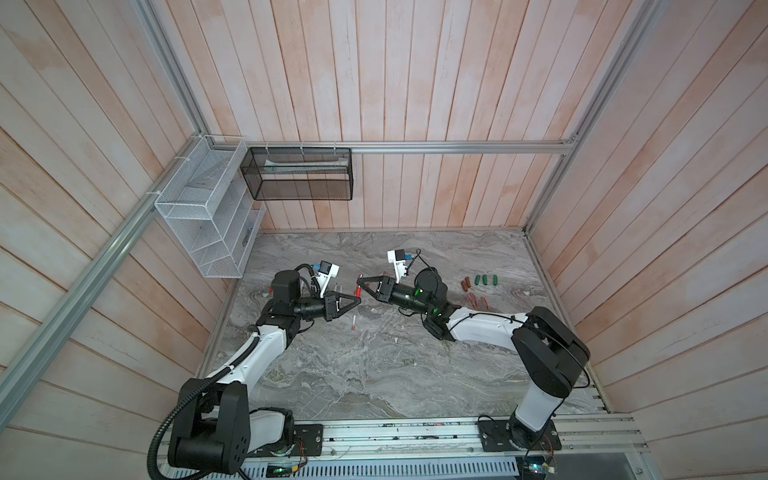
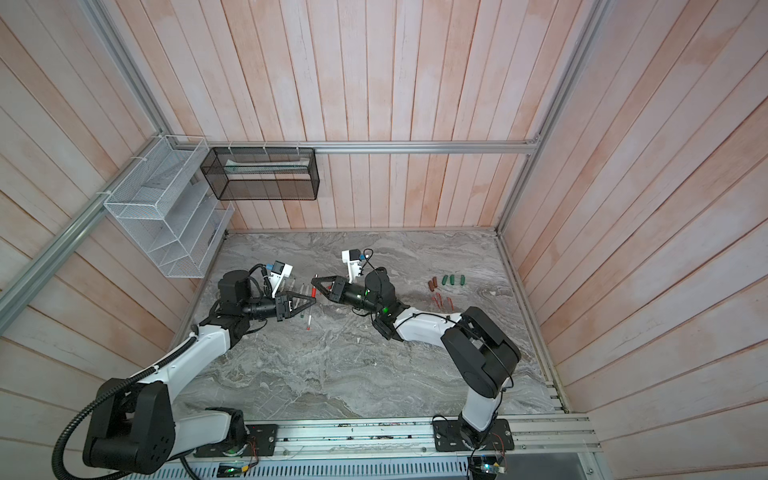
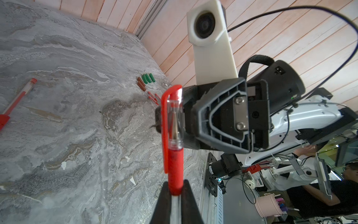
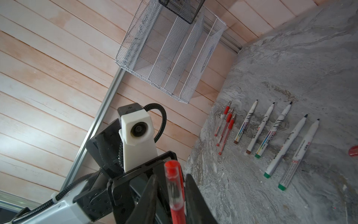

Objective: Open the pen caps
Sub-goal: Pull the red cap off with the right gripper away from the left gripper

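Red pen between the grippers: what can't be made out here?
Top views: the cap is too small to tell whether it is fully seated.
Left wrist view: the barrel of the red pen, hidden by the left gripper and cut by the edge.
Right wrist view: the red pen below its grip, cut by the edge at the right gripper.

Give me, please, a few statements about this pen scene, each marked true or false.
1. The left gripper is shut on a red pen. True.
2. That pen's cap is already off. False: the clear cap with the red clip sits on the pen.
3. On the table, green caps lie beside brown caps. True.
4. The white markers are capped. False: their tips are bare.
5. The right gripper grips a green cap. False: its jaws stand open around the red pen's capped end.
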Action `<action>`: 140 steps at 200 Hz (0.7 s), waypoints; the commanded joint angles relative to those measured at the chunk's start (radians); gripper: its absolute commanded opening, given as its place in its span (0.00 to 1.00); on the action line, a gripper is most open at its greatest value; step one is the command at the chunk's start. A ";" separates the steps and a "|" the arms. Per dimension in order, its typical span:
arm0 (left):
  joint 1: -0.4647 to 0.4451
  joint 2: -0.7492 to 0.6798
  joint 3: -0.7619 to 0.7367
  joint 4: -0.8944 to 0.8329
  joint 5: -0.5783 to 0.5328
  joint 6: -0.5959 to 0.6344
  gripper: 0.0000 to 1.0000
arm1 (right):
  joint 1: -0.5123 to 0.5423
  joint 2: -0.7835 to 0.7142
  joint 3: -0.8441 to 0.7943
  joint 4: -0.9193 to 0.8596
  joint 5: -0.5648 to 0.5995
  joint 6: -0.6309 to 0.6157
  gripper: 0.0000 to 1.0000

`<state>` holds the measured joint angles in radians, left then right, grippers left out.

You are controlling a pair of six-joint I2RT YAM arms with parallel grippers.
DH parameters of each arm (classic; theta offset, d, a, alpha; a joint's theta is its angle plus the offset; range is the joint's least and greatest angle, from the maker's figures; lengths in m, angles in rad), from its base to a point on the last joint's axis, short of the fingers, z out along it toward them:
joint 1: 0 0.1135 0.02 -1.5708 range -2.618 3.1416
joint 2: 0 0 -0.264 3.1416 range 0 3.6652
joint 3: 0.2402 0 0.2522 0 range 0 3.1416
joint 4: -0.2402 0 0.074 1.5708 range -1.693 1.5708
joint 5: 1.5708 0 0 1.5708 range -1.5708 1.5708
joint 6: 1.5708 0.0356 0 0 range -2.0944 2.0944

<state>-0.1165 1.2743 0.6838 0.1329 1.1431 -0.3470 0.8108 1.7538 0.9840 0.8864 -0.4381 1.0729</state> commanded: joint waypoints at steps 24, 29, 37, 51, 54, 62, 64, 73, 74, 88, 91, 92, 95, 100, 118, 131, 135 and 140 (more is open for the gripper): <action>-0.006 0.010 0.031 -0.029 -0.008 0.040 0.00 | -0.003 0.015 0.060 -0.068 0.002 -0.016 0.23; -0.006 0.010 0.027 -0.024 -0.007 0.043 0.00 | -0.005 0.017 0.065 -0.073 0.000 -0.017 0.20; -0.006 0.009 0.023 -0.026 -0.011 0.050 0.00 | -0.007 0.022 0.074 -0.094 -0.007 -0.020 0.15; -0.006 0.005 0.026 -0.037 -0.016 0.051 0.00 | -0.009 0.025 0.089 -0.120 -0.013 -0.028 0.10; -0.006 0.006 0.026 -0.036 -0.016 0.049 0.00 | -0.009 0.024 0.089 -0.121 -0.008 -0.030 0.10; -0.009 0.006 0.023 -0.029 -0.012 0.040 0.00 | -0.008 0.023 0.086 -0.122 -0.003 -0.030 0.08; -0.009 0.006 0.022 -0.027 -0.010 0.039 0.00 | -0.009 0.023 0.086 -0.119 -0.003 -0.030 0.08; -0.013 0.008 0.016 -0.018 -0.008 0.043 0.00 | -0.011 0.025 0.082 -0.115 -0.003 -0.028 0.06; -0.014 0.008 0.016 -0.018 -0.008 0.044 0.00 | -0.012 0.025 0.082 -0.117 -0.005 -0.028 0.06; -0.018 0.012 0.019 -0.029 -0.011 0.062 0.00 | -0.017 0.030 0.090 -0.130 -0.013 -0.028 0.00; -0.018 0.013 0.021 -0.035 -0.013 0.063 0.00 | -0.020 0.029 0.092 -0.132 -0.014 -0.027 0.00; -0.019 0.013 0.022 -0.036 -0.013 0.063 0.00 | -0.020 0.028 0.092 -0.132 -0.014 -0.027 0.00; -0.019 0.013 0.024 -0.041 -0.015 0.065 0.00 | -0.022 0.027 0.094 -0.133 -0.014 -0.027 0.00; -0.019 0.014 0.026 -0.048 -0.014 0.065 0.00 | -0.026 0.023 0.096 -0.133 -0.012 -0.027 0.00; -0.035 0.014 0.017 -0.044 -0.014 0.073 0.00 | -0.059 0.006 0.099 -0.126 0.009 -0.027 0.00; -0.051 0.012 0.006 -0.049 -0.018 0.098 0.00 | -0.103 -0.004 0.108 -0.113 0.016 -0.009 0.00; -0.054 0.012 0.005 -0.056 -0.021 0.105 0.00 | -0.117 -0.007 0.111 -0.110 0.019 -0.004 0.00; -0.060 0.011 0.003 -0.063 -0.026 0.109 0.00 | -0.139 -0.012 0.119 -0.104 0.023 0.007 0.00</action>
<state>-0.1406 1.2846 0.6979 0.0959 1.0836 -0.3187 0.7673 1.7653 1.0428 0.7498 -0.4786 1.0428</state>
